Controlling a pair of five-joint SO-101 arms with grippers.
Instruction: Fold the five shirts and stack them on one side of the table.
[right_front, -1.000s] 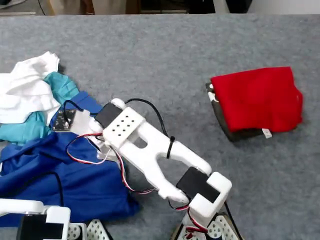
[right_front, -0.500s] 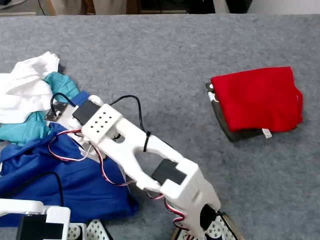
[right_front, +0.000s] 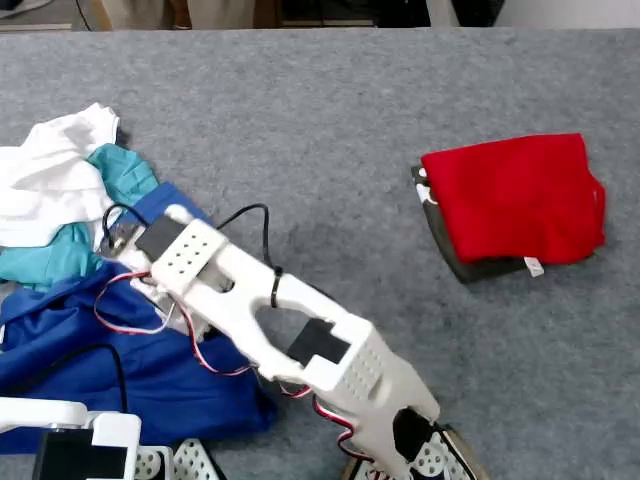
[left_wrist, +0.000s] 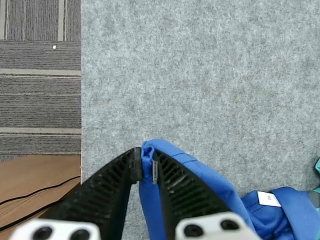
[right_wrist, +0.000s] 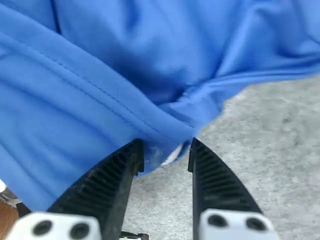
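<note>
Left gripper (left_wrist: 147, 162): black ribbed jaws pinched together on a thin edge of the crumpled royal-blue fabric shirt (left_wrist: 200, 172), close to the edge of the grey felt table (left_wrist: 200, 60).

Right gripper (right_wrist: 164, 149): jaws moderately apart, not clamped. A hanging fold of the blue shirt (right_wrist: 125, 65) sits between the tips and touches the inner face of one jaw. Bare felt lies just beyond.

High view: the white right arm (right_front: 260, 310) stretches from the near table edge out over the blue shirt (right_front: 120, 370), which lies spread and rumpled at the near left of the table (right_front: 330, 120).

- Unfolded white shirt (right_front: 50, 185) and teal shirt (right_front: 125, 175): heaped together, touching the blue shirt's far side.
- Folded red shirt (right_front: 515, 195): well apart on the right, lying on top of a folded dark shirt (right_front: 470, 268).
</note>
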